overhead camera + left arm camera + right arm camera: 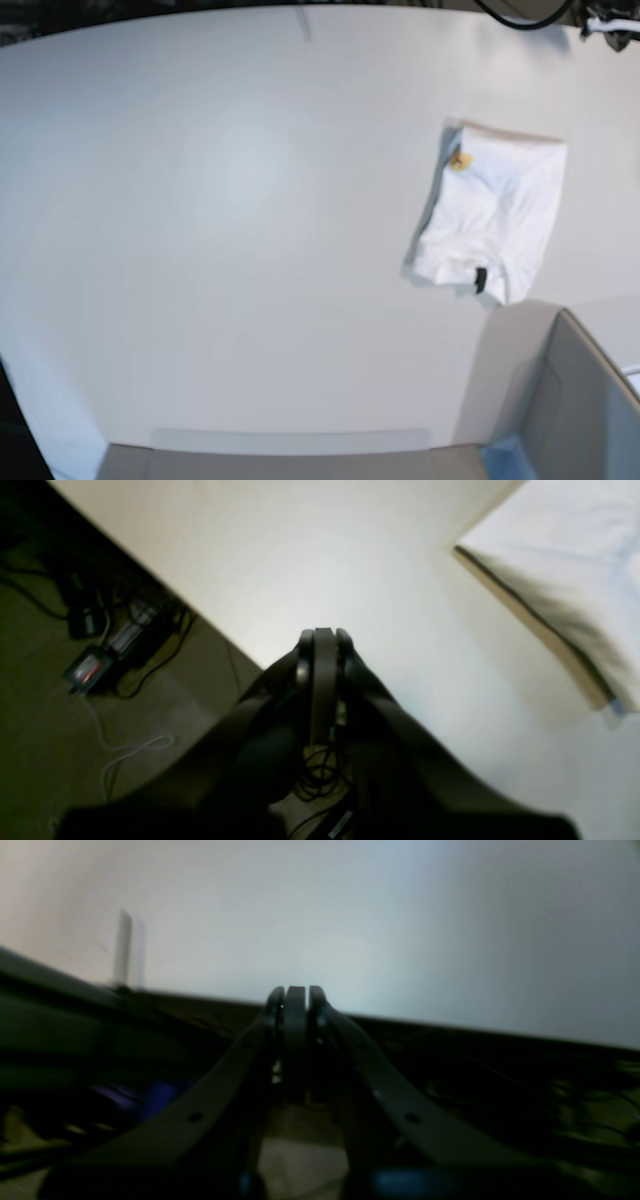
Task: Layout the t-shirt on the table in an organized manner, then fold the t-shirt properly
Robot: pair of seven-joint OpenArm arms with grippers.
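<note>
- Shirt lies folded into a compact white block on the surface, toward the right side of my base view, well clear of every edge.
- No print showing; small orange-yellow tag at the block's upper left, small black label near its lower edge.
- Grey box with a blue edge sits at lower right of the base view, just below the shirt, not touching it.
- Left hand: fingers together, holding nothing, hovering over bare surface near its edge; floor with cables off to the left of that view.
- A white fold at the upper right of the left wrist view is probably the shirt, too blurred for me to be sure.
- Right hand: fingers together, nothing between them; view is blurry, only pale surface ahead and dark clutter below.
- Neither arm shows in my base view.
</note>
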